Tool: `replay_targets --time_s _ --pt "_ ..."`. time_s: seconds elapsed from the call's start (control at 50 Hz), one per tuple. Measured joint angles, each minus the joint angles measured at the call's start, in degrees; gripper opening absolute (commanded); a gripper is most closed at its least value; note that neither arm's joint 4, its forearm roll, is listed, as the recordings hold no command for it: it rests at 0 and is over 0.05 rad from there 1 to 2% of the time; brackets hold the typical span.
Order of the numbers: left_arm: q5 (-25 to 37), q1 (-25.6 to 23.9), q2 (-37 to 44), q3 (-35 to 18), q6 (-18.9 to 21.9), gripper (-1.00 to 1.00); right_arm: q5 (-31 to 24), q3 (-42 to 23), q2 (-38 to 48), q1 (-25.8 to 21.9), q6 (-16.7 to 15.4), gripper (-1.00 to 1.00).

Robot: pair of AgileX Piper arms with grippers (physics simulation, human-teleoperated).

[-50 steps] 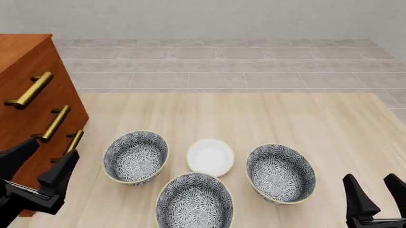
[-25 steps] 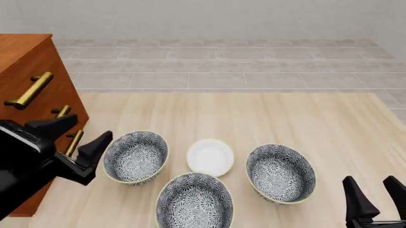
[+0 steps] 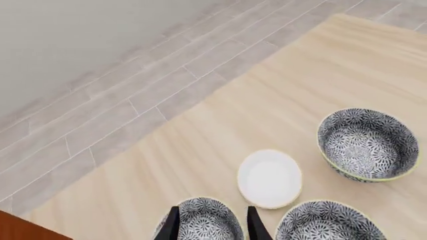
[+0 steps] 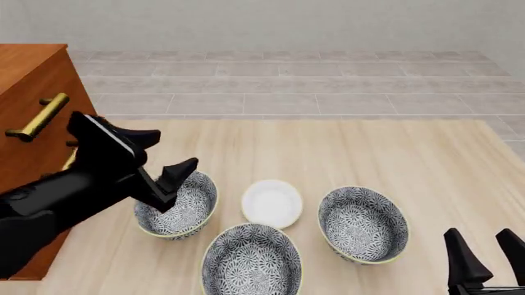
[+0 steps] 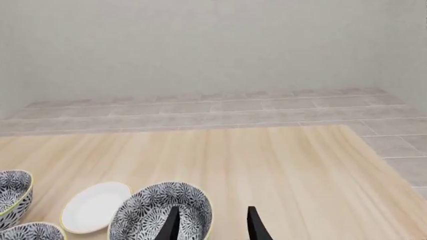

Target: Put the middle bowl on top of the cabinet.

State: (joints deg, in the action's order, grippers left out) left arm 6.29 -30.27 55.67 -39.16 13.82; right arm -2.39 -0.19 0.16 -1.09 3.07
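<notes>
1. Progress is standing at the opening stage: no bowl is being held, and the top of the cabinet (image 4: 24, 58) is showing nothing on the part in view.
2. The middle bowl (image 4: 252, 259) is sitting upright on the tabletop (image 4: 369, 153), nearest the arms, between the left bowl (image 4: 193, 206) and the right bowl (image 4: 363, 224), just beside the white dish (image 4: 272, 203).
3. The left claw (image 4: 177, 146) is hovering with its fingers apart above the left bowl (not the middle one) and is gripping nothing. In the left wrist view that bowl is lying between the finger tips.
4. The right claw (image 4: 478, 233) is waiting low at the near right edge of the tabletop, fingers spread and empty, apart from the right bowl.
5. Remaining work, as judged from the frames: a claw is needing to move down to the left bowl, close on its rim, lift it, carry it to the cabinet at the left and release it on top. The whole transfer is outstanding.
6. Markings: no brand, label or readable writing is showing on the bowls, dish, cabinet or arms; the bowls are carrying only a floral pattern.
</notes>
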Motion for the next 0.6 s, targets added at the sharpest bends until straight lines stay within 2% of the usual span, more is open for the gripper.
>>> replay_targets --time_s 0.6 --pt "7.5 -11.0 16.3 -14.6 1.6 1.0 0.4 0.0 -0.1 0.8 1.0 1.0"
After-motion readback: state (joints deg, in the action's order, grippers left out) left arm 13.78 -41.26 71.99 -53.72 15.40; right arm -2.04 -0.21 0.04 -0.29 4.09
